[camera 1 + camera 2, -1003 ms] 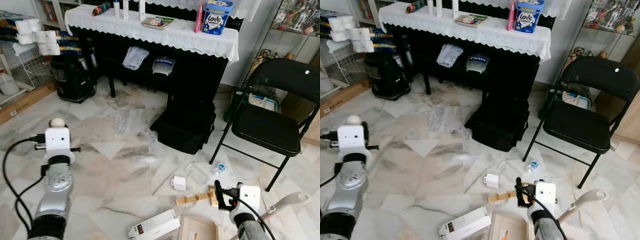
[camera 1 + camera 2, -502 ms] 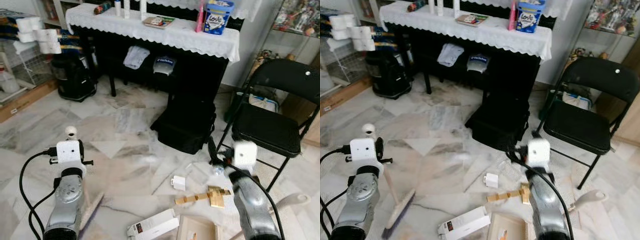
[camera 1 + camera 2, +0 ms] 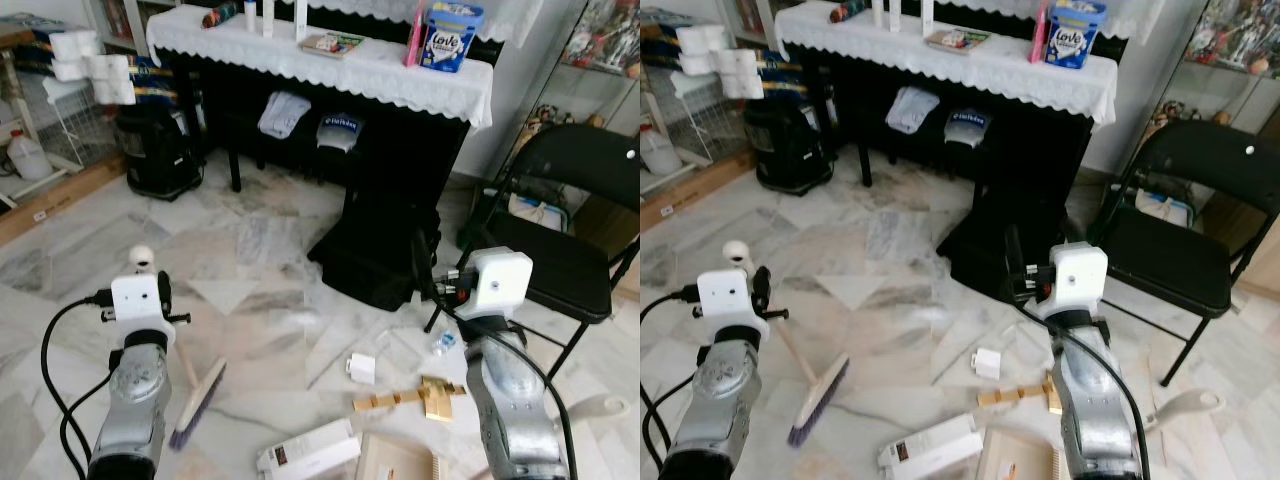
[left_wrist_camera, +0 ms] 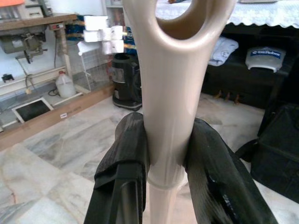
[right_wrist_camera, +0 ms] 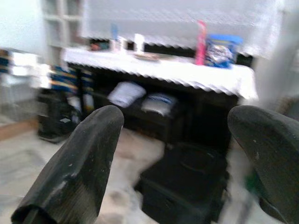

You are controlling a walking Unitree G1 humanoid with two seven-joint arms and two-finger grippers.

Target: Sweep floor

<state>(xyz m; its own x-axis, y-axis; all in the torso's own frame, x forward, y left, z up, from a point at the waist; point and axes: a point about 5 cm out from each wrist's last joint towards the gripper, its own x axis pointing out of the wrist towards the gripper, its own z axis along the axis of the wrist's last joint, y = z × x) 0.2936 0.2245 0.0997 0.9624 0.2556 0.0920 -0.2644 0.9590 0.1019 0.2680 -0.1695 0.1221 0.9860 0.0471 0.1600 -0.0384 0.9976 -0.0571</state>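
our left tool (image 4: 166, 154) is clamped on the broom (image 3: 812, 388) handle; since a second ago the brush head has come down onto the floor (image 3: 890, 300) at near left. our right tool (image 5: 182, 177) has lifted, fingers wide apart and empty. sweeping toward the litter (image 3: 1015, 395) at near right can begin.

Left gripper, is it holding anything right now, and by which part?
Yes: the left gripper is shut on the broom, clamping its beige handle near the top end, just below the hanging hole.
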